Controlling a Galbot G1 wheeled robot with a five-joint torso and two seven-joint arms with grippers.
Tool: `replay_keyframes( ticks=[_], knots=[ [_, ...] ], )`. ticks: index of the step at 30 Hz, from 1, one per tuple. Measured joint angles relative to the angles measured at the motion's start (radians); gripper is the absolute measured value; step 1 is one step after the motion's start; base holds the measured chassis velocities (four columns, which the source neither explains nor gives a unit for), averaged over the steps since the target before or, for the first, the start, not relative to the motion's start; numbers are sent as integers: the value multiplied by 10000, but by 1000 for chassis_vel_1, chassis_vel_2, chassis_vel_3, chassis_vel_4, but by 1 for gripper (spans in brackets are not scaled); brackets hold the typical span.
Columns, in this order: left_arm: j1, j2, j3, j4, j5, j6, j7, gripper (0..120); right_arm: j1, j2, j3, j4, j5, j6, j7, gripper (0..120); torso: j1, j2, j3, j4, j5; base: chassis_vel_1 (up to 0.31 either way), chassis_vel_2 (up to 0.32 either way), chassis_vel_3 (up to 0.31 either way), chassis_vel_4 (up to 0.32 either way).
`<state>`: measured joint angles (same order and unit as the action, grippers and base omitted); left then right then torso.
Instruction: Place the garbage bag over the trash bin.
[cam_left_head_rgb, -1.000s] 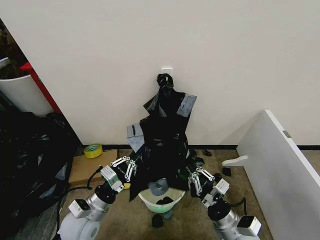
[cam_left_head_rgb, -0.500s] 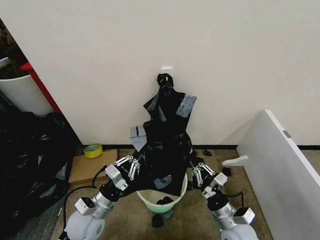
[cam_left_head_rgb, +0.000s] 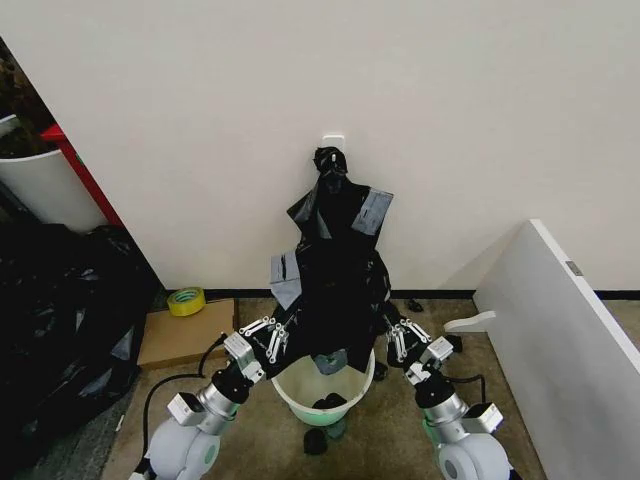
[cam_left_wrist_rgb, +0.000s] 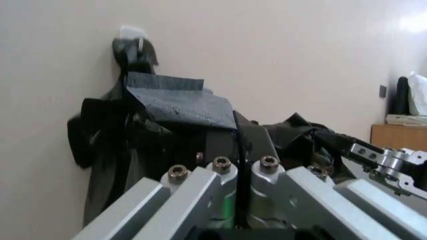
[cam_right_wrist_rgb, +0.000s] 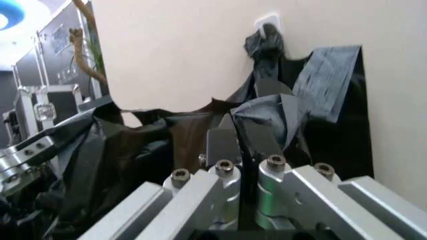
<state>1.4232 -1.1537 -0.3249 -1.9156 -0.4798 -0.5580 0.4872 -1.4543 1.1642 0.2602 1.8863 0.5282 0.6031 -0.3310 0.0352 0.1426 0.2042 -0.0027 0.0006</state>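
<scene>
Both the left gripper (cam_left_head_rgb: 270, 335) and the right gripper (cam_left_head_rgb: 400, 335) are clamped on the bag (cam_left_head_rgb: 335, 300), holding its mouth stretched just above the bin (cam_left_head_rgb: 300, 385), so grasping looks done and lowering it over the rim remains

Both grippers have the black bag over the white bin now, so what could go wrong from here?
1. The garbage bag is pinched at its two sides by the left gripper and the right gripper; the thin plastic may tear or slip out.
2. Its mouth sits above the trash bin and is not yet around the rim, so it might bunch inside.
3. The bunch of bags hanging on the wall just behind might snag.
</scene>
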Motion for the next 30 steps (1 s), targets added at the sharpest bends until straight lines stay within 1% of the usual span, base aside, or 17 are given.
replay_keyframes(
  ticks=[5, 10, 11, 12, 13, 16, 19, 20, 22, 23, 24, 25, 27, 28, 30],
  knots=[
    [144, -111, 70, 289, 19, -33, -111, 0, 1, 106, -103, -355, -230, 107, -255, 0, 0, 0, 0, 0, 0, 0, 0, 0, 0],
    [334, -223, 173, 637, 64, -24, -764, 0, -2, 181, -161, -817, -689, 267, -779, 0, 0, 0, 0, 1, -1, 0, 0, 0, 0],
    [376, -252, 198, 700, 76, -12, -993, 0, -6, 186, -161, -896, -748, 285, -917, 0, 0, 0, 0, 0, 0, 0, 0, 0, 0],
    [459, -298, 250, 771, 81, 40, -1506, 0, -29, 185, -174, -1040, -832, 299, -1115, 0, 0, 0, 0, 0, 0, 0, 0, 0, 0],
    [459, -298, 250, 771, 81, 40, -1506, 0, -29, 185, -174, -1040, -832, 299, -1115, 0, 0, 0, 0, 0, 0, 0, 0, 0, 0],
    [587, -347, 358, 753, 22, 140, -2535, 0, -143, 121, -254, -1099, -902, 236, -977, 0, 0, 0, -1, 0, 0, 0, 0, 0, 0],
    [872, -241, 479, 319, -32, 325, -3527, 0, -424, -79, -405, -586, -927, -118, 63, 0, 0, 0, -1, 1, 0, 0, 0, 0, 0],
    [872, -241, 479, 319, -32, 325, -3527, 0, -424, -79, -405, -586, -927, -118, 63, 0, 0, 0, -1, 1, 0, 0, 0, 0, 0],
    [1316, 151, 614, -258, 84, 723, -4261, 0, -876, -357, -616, 176, -994, -635, 1310, 0, 0, 0, -1, -1, 0, 0, 0, 0, 0],
    [1610, 446, 724, -575, 326, 1025, -4717, 0, -1265, -590, -822, 689, -1018, -1129, 2260, 0, -1, 0, -1, 4, 3, 0, 0, 0, 0],
    [1855, 790, 877, -860, 700, 1352, -5167, 0, -1650, -816, -1007, 1147, -1007, -1694, 3137, 0, -1, 0, -1, 1, 1, 0, 0, 0, 0],
    [1911, 881, 915, -924, 799, 1426, -5275, 0, -1786, -891, -1077, 1309, -990, -1902, 3440, 0, -1, 0, -2, 0, -1, 0, 0, 0, 0],
    [2307, 1513, 1168, -1294, 1581, 1897, -5942, 0, -2500, -1328, -1567, 2201, -742, -3078, 5008, 0, -1, 0, -1, -2, 2, 0, 0, 0, 0],
    [2307, 1513, 1168, -1294, 1581, 1897, -5942, 0, -2500, -1328, -1567, 2201, -742, -3078, 5008, 0, -1, 0, -1, -2, 2, 0, 0, 0, 0],
    [2570, 1979, 1336, -1432, 2324, 2164, -6305, 0, -3034, -1603, -1950, 2971, -451, -4040, 6325, 0, -1, 1, -2, -2, -5, 0, 0, 0, 0]
  ],
)
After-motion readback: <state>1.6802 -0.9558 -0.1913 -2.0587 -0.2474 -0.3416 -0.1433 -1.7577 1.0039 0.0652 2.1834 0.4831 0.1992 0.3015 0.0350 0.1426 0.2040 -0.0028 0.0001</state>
